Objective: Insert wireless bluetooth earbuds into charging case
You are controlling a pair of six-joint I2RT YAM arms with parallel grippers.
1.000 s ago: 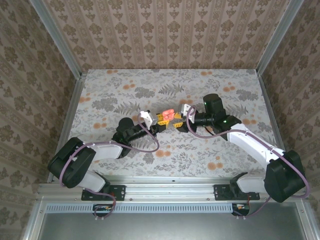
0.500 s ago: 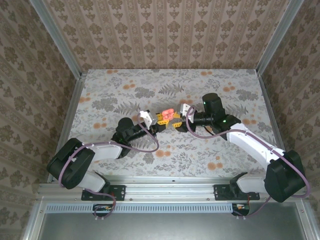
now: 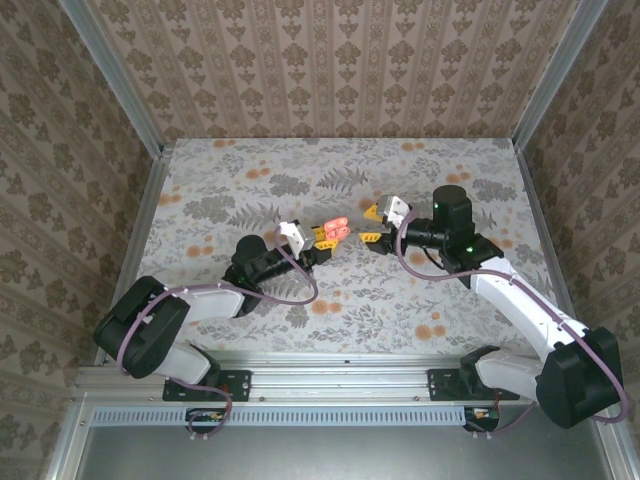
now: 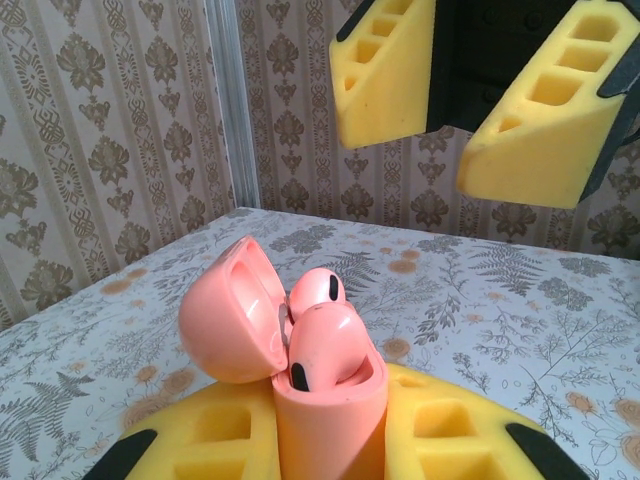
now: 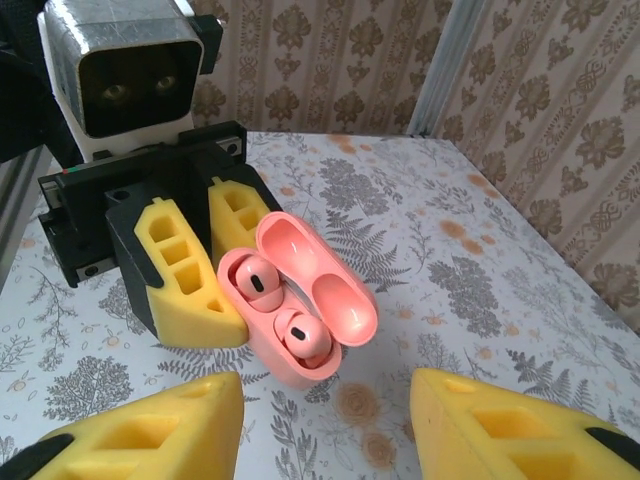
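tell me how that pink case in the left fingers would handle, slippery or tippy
Probably slippery: the pink case looks smooth and rounded, pinched only between the yellow left fingers. Likely tippy if set down with its lid hinged open. The earbuds sit proud, so a jolt might unseat them.

I see a coral-pink case and matching earbuds. The table is grey-and-orange floral, the walls brown damask.

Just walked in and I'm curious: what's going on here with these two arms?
The left gripper has its jaws shut on a coral-pink charging case, held with its lid open. Two pink earbuds sit in its sockets. The right gripper hangs a short way off, facing the case, jaws open and holding nothing.
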